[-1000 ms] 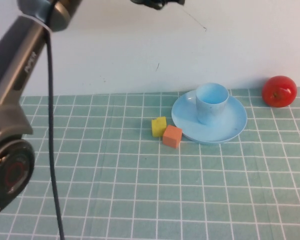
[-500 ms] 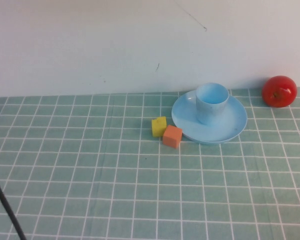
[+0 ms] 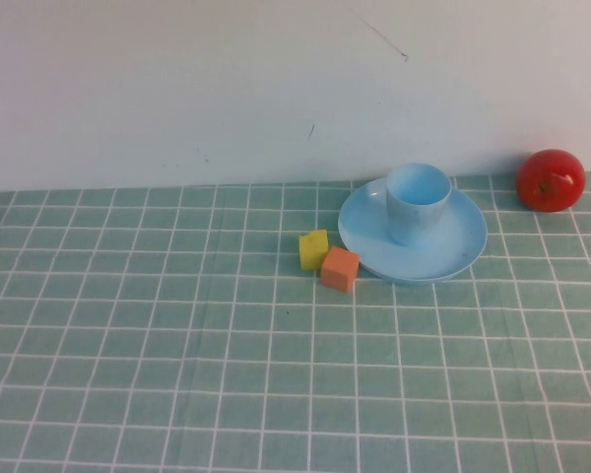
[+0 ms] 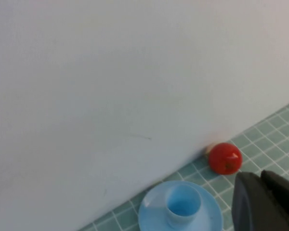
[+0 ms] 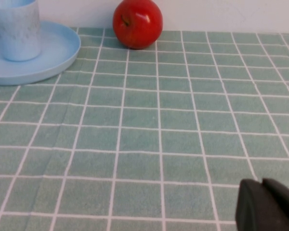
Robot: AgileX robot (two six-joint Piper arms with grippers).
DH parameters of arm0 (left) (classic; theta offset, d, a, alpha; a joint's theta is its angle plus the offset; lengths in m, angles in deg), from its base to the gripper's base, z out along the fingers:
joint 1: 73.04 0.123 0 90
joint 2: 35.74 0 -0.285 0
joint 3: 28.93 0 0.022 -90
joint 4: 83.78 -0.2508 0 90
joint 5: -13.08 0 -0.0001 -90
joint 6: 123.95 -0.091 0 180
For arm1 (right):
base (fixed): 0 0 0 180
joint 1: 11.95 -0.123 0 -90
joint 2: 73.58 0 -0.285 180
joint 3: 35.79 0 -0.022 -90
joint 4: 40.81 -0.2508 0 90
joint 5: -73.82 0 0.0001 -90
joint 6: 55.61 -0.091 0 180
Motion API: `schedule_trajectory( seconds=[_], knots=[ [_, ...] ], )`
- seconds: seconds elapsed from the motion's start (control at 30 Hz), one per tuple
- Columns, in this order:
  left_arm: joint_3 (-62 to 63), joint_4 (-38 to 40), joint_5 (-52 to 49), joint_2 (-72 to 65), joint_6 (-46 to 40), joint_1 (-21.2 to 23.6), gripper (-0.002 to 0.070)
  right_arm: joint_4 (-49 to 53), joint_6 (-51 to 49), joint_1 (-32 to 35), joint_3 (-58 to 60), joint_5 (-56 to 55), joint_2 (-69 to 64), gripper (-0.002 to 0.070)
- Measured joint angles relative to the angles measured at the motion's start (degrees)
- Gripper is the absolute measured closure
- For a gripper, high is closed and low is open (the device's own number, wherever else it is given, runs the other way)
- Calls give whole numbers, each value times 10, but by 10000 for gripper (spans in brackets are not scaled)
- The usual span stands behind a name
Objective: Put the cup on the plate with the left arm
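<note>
A tabletop (image 3: 177,374) covered with a green cloth gridded in white lines is seen from the high view, backed by a plain white wall (image 3: 227,89) along its far edge. Toward the far right of the tabletop, a round light blue plastic plate (image 3: 453,251) with a shallow raised rim is laid flat, close to the wall. A small light blue plastic tumbler-shaped cup (image 3: 417,202) without a handle is stood upright on the plate, near the plate's middle, with its open mouth facing up.

To the right of the plate, apart from it and just beside the wall, a round red apple (image 3: 551,179) is placed. Just left of the plate's near-left rim, a small orange cube (image 3: 340,268) and a small yellow cube (image 3: 313,249) are set touching each other, the yellow one slightly farther and to the left. The orange cube is seen just beside the plate's rim; whether they touch cannot be told.

Neither arm is seen in the high view. The black left tool (image 4: 267,202) is shown only at the edge of the left wrist view, held well above and apart from the cup and plate, with nothing in its grasp; its two dark fingers appear pressed together. The black right tool (image 5: 267,207) is shown low over the tabletop in the right wrist view, to the right of and nearer than the plate and apple, its fingers likewise appearing closed on nothing.
</note>
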Motion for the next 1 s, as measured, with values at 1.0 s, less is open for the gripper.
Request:
schedule_trajectory(
  seconds=[1.0],
  knots=[
    [-575, -44, 326, 351, 37, 1, 674, 0, 0, 0, 0, 0, 0, 678]
  ],
)
